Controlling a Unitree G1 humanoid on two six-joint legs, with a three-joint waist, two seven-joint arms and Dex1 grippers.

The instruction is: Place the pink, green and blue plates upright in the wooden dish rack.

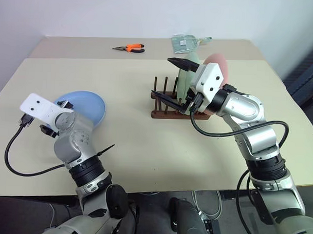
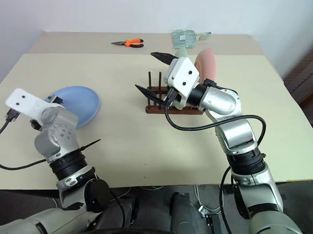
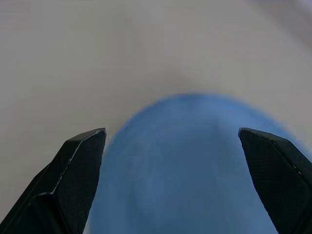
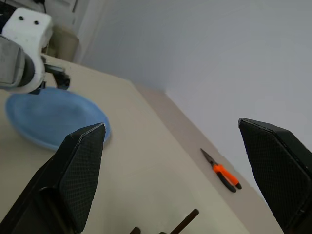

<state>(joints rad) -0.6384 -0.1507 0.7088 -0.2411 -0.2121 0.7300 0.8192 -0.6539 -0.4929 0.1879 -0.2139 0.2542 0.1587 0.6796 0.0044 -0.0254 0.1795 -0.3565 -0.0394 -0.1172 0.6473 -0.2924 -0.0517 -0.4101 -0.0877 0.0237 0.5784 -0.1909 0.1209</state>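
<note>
Two plates, pale green (image 1: 184, 79) and pink (image 1: 220, 68), stand upright in the dark wooden peg rack (image 1: 170, 104) mid-table; bare tabletop (image 1: 160, 153) surrounds it. Right gripper (image 1: 170, 81) gapes empty before the rack. Left gripper (image 3: 175, 141), wide open and empty, hovers over the round blue plate (image 1: 87, 107) lying flat.

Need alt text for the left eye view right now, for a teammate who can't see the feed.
The pink plate and green plate stand upright in the wooden dish rack, with the open right gripper in front of it. The blue plate lies flat on the table under the left gripper; orange pliers lie at the far edge.
</note>
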